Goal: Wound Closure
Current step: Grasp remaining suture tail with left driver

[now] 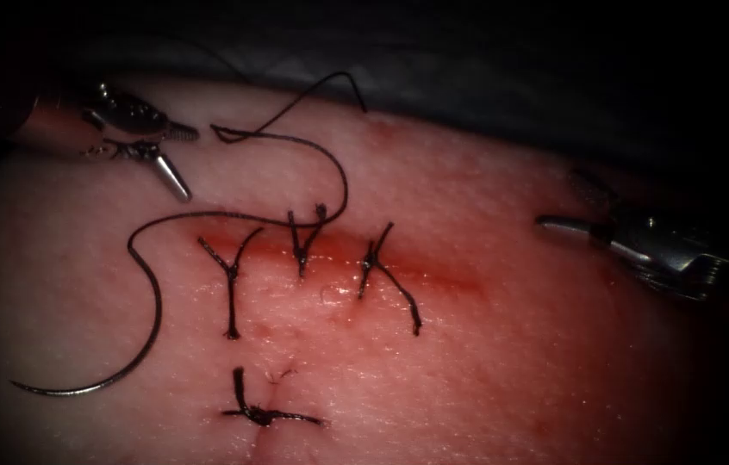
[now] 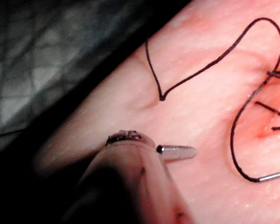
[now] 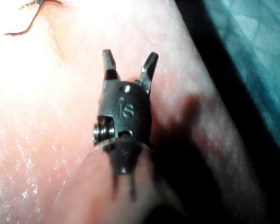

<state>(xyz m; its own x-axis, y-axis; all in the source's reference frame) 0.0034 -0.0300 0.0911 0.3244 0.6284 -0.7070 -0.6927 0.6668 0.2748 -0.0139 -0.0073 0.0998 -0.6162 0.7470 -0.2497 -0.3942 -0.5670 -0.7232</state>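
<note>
The tissue point(image 1: 485, 362) has a red cut point(image 1: 433, 271) running across it, closed by three dark stitches point(image 1: 302, 245). The curved needle point(image 1: 145, 344) lies free on the tissue surface at the left end of the cut, held by neither tool. Its black thread point(image 1: 343, 185) runs from the needle's upper end along the cut, then loops up over the far tissue. My left tool point(image 1: 189, 164) hovers above the far left tissue, jaws open and empty, close to the thread's bend point(image 2: 161, 96). My right tool point(image 1: 554, 226) waits right of the cut, its jaws point(image 3: 129, 60) spread over bare tissue, holding nothing.
A separate knotted stitch point(image 1: 261, 416) sits on the near tissue below the cut. Red fluid stains the tissue around the cut. Dark cloth point(image 1: 468, 60) lies beyond the tissue's far edge.
</note>
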